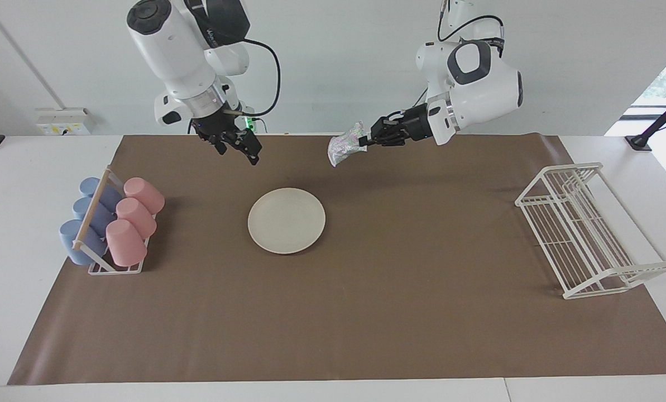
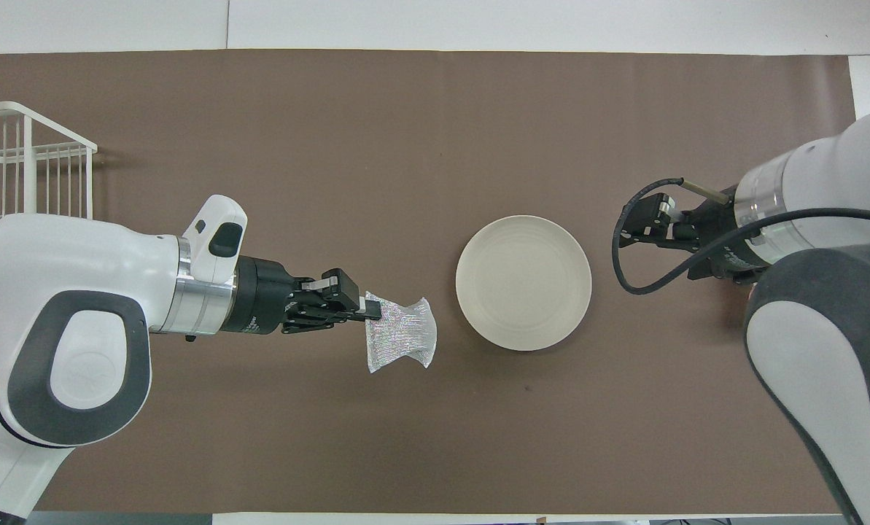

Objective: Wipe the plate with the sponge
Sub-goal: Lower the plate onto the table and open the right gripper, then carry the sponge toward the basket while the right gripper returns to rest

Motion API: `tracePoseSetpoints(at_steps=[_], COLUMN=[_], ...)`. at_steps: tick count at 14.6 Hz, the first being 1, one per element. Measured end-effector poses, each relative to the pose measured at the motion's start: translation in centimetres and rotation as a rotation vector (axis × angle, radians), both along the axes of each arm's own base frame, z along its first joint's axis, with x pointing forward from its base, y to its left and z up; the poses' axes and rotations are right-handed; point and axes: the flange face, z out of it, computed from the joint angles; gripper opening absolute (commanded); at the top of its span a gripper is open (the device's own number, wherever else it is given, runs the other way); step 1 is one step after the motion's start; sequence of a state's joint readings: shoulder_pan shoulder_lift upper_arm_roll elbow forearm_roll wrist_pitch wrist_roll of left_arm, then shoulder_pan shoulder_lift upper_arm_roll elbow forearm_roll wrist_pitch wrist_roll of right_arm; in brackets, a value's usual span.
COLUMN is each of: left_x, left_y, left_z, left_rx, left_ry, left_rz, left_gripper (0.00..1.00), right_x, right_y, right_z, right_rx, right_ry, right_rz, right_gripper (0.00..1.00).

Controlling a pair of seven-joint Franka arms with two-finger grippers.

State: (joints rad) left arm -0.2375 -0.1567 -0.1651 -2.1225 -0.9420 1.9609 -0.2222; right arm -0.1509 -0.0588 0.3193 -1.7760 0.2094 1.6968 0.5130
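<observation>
The left arm reaches in level above the brown mat point(image 1: 366, 312), its wrist turned sideways so the left pincer point(image 1: 364, 140) points along the counter point(image 1: 31, 167) toward the right arm's end. That pincer is clamped together on one edge of the sponge point(image 1: 344, 146), which hangs in the air as a crumpled, shimmering silvery lump (wrinkled and drooping below the fingertips). The sponge is over bare mat, beside the plate point(image 1: 286, 220) and apart from it.

The right arm comes down steeply from its base, forearm tilted, with the right pincer point(image 1: 243, 149) raised above the mat about midway between its front and back edges. Its fingers stand apart and hold nothing.

The plate lies flat on the mat about midway along the counter, nothing on it, with neither pincer touching it.

Toward the right arm's end a small rack point(image 1: 101, 262) holds three pink cups point(image 1: 134, 220) and three blue cups point(image 1: 90, 215) lying on their sides. Toward the left arm's end stands a white wire dish rack point(image 1: 584, 229).
</observation>
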Motion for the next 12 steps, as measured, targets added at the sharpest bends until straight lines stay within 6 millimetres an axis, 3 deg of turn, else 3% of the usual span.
tracePoseSetpoints(at_steps=[6, 10, 12], left_x=[-1.9, -3.0, -3.3], left_y=[-3.1, -3.3, -2.9], left_z=[0.9, 1.9, 2.4], left_rx=[0.429, 0.66, 0.766], left_ry=[-0.067, -0.077, -0.076], left_rz=[-0.038, -0.142, -0.187], left_gripper=[0.0, 0.0, 0.0], right_x=[0.4, 1.0, 1.4], right_y=[-1.6, -6.5, -8.0], right_z=[-0.4, -0.8, -0.7], right_rx=[0.012, 0.015, -0.069], right_ry=[-0.04, -0.057, -0.04], right_rz=[0.169, 0.277, 0.337], right_gripper=[1.0, 1.0, 1.0])
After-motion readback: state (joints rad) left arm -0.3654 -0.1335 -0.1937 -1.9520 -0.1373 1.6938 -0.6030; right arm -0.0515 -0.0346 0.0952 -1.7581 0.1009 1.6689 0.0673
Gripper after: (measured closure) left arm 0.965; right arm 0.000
